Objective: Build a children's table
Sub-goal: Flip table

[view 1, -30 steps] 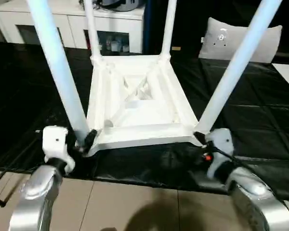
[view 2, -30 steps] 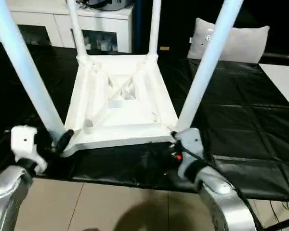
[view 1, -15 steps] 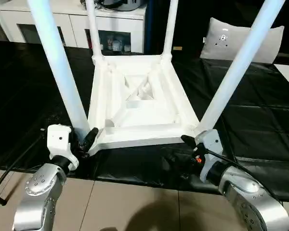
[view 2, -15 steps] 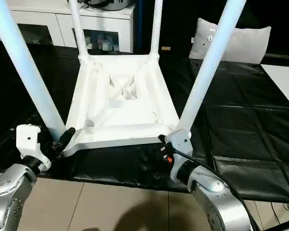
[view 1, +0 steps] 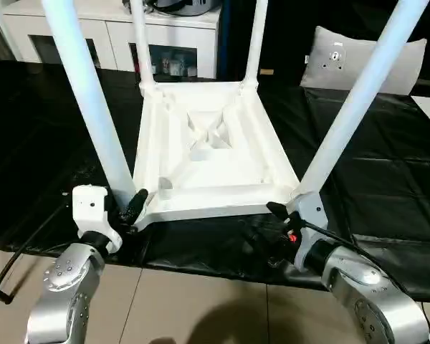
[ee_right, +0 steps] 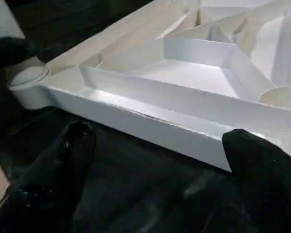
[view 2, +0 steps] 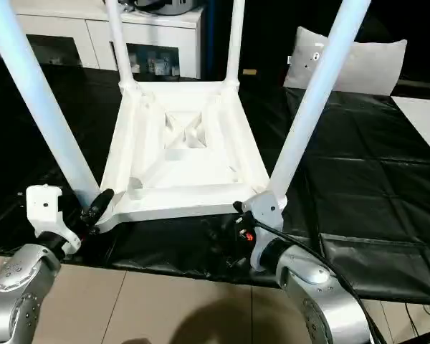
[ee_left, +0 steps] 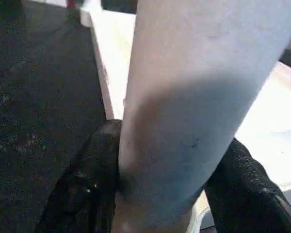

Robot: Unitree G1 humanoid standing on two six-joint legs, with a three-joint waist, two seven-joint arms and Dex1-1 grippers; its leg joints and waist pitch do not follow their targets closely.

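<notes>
The table top (view 1: 208, 154) lies upside down on the black work table (view 1: 36, 143), all four legs up. Left gripper (view 1: 125, 209) clamps the near left leg (view 1: 93, 107); right gripper (ee_right: 155, 165) gapes (empty) at the near edge. Press squarely down, don't twist.

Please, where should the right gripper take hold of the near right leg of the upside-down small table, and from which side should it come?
Low on the near right leg, just above the corner socket, probably. There the tube is thickest and braced by the table top. Come from the robot's side, level, fingers either side of the tube: the right gripper waits open just below that corner, as the left gripper already grips its own leg.
</notes>
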